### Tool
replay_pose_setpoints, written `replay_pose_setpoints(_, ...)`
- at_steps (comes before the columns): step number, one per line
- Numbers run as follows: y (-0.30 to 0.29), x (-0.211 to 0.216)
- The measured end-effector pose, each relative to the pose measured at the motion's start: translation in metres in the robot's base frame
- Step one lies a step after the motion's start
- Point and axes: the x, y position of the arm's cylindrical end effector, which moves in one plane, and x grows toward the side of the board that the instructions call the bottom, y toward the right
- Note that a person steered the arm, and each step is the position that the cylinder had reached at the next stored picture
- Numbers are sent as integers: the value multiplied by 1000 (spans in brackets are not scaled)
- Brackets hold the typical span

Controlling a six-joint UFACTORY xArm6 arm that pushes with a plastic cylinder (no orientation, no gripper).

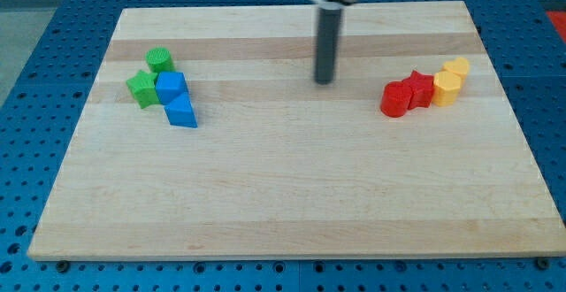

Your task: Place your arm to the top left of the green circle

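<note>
The arm carries no gripper, so nothing is held or clamped; it ends in a dark rod whose tip rests on the wooden board in the upper middle of the view, touching no block. Far off toward the view's left of the tip, at roughly the same height on the board, sits the green circle, the topmost piece of a tight cluster. Just below it, and a little further left, lies the green star; the blue cube sits just below the circle, toward the tip's side, with the blue triangle-like block under that. On the tip's other side, toward the view's right, stand the red cylinder, red star and two yellow blocks, all well apart from the route. The step in hand appears to be the long traverse leftward. To do it well, the tip would best run along the bare strip above the cluster, pass over the circle's upper side without brushing it, and stop just beyond its upper-left edge. Cutting straight across risks nudging the circle.
</note>
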Motion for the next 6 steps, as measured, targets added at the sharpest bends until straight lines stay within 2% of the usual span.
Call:
replay_pose_setpoints(2,-55,-17)
replay_pose_setpoints(3,-133,-48)
replay_pose_setpoints(4,-144,-57)
replay_pose_setpoints(5,-186,-79)
replay_pose_setpoints(6,-220,-80)
